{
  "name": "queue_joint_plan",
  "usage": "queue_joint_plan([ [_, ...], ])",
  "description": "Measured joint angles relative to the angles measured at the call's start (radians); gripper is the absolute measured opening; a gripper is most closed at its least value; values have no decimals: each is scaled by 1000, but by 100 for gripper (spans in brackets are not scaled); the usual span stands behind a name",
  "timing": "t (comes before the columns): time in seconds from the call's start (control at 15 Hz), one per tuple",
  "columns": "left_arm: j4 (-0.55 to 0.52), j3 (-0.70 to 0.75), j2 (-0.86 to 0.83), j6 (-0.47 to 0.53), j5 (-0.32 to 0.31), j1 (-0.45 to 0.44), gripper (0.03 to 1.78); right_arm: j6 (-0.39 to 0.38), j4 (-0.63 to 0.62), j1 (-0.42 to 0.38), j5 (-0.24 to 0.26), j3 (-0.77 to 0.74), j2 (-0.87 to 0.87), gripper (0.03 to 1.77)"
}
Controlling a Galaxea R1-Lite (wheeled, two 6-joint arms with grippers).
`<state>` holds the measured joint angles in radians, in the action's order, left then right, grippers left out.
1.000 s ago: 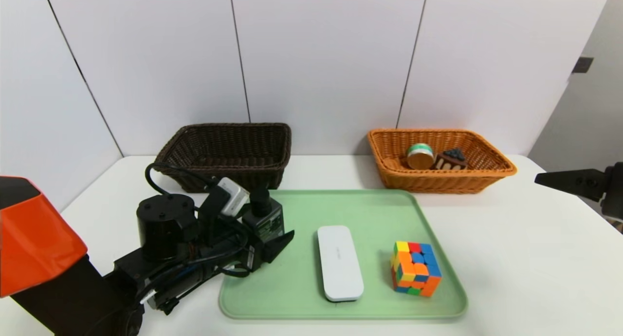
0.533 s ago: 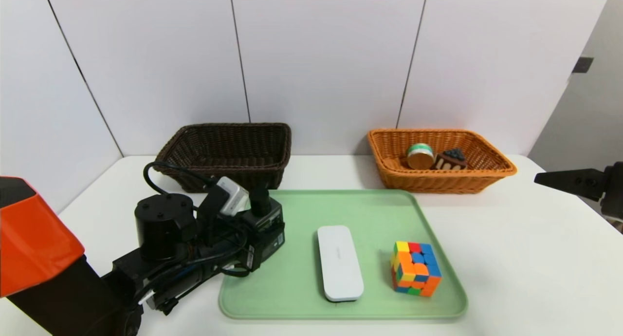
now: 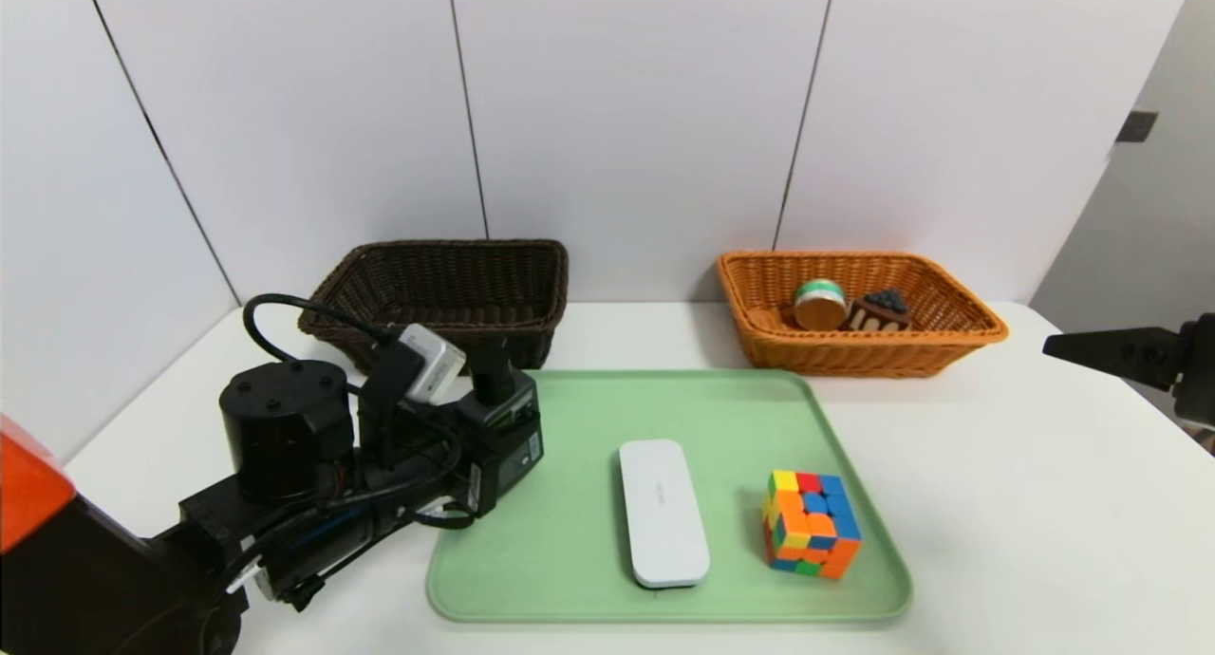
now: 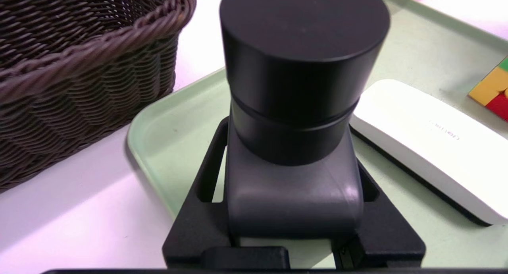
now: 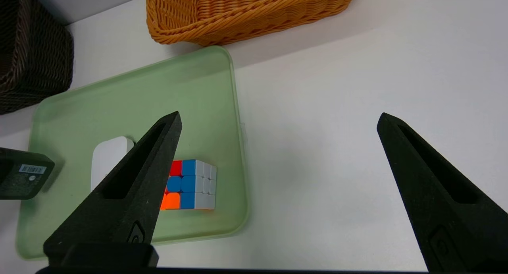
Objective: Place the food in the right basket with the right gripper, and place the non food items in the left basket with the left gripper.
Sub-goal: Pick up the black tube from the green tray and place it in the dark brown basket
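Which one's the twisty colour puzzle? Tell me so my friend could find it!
Look for the flat green tray on the white table. On it, over toward the robot's right side, sits a small cube. Its faces are made of little red, blue, orange and yellow squares, while the long flat box beside it is plain white.

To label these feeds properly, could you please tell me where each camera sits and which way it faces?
Head view: on the head, looking forward and down at the tray; the left arm and the tip of the right pincer show.
Left wrist view: on the left wrist, looking along the left pincer, shut on a black bottle.
Right wrist view: on the right wrist, looking down past its open pincer at table and tray.
Both wrist views share the dark basket and white case.
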<state>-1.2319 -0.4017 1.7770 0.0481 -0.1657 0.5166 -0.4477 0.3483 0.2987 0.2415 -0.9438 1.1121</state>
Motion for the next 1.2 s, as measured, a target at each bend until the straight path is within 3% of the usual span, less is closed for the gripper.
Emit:
queue_joint_plan([
  [0.2,142,-74,-92,-4,10,3,62,0,1,0,0,0,0,170],
  [0.47,488,-316,-245,-8,13,-12,62,-5,1,0,-3,-10,8,170],
  [0.67,761,-556,-306,-8,8,-66,62,-5,1,-1,-8,-39,29,170],
  [0.87,968,-772,-300,-8,5,-165,62,-2,2,-4,-8,-63,44,170],
  [1.0,1049,-873,-251,-24,7,-245,62,0,2,-16,-7,-68,47,170],
  [1.2,1068,-982,-144,-91,12,-325,62,15,3,-39,-8,-68,47,170],
])
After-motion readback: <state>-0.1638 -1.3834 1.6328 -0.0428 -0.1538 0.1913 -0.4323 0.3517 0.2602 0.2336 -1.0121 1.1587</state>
